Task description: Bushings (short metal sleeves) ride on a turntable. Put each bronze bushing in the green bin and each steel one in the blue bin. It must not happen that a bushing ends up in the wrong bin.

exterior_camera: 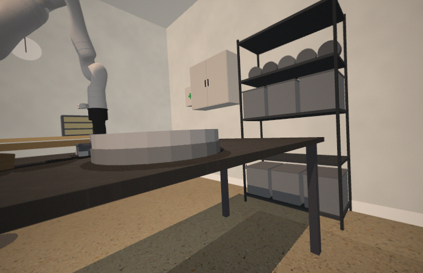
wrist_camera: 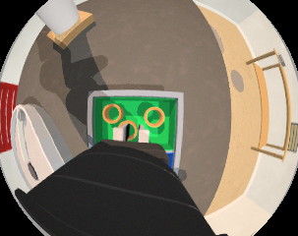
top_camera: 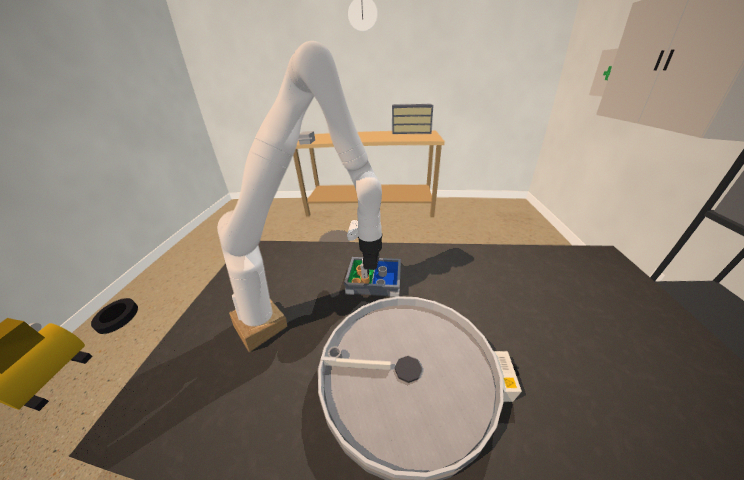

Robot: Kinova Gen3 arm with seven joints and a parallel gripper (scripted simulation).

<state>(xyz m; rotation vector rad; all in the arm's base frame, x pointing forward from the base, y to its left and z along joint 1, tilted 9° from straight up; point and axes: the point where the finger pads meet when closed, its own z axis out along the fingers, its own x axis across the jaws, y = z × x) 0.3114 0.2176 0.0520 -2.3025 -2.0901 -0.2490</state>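
My gripper (top_camera: pixel 364 272) (wrist_camera: pixel 134 130) points down into the green bin (wrist_camera: pixel 134 103), its fingers partly open. A bronze bushing (top_camera: pixel 365 279) (wrist_camera: pixel 128 122) stands at the fingertips, off-centre between them and apparently not gripped. Two more bronze bushings are in the green bin, one (top_camera: pixel 356 281) (wrist_camera: pixel 103 114) nearer the turntable and one (top_camera: pixel 360 269) (wrist_camera: pixel 146 117) farther back. The blue bin (top_camera: pixel 391 266) beside it holds two steel bushings, one farther back (top_camera: pixel 382 271) and one (top_camera: pixel 380 282) near the front wall. A steel bushing (top_camera: pixel 334 352) rests against the bar on the turntable (top_camera: pixel 441 407).
The two bins share one grey-walled tray just behind the turntable's raised rim (top_camera: pixel 324 396). A pale bar (top_camera: pixel 361 363) reaches from the rim towards the dark hub (top_camera: pixel 408 369). A white box (top_camera: pixel 506 367) sits at the rim's right. The arm's wooden base block (top_camera: pixel 258 332) stands left of the tray.
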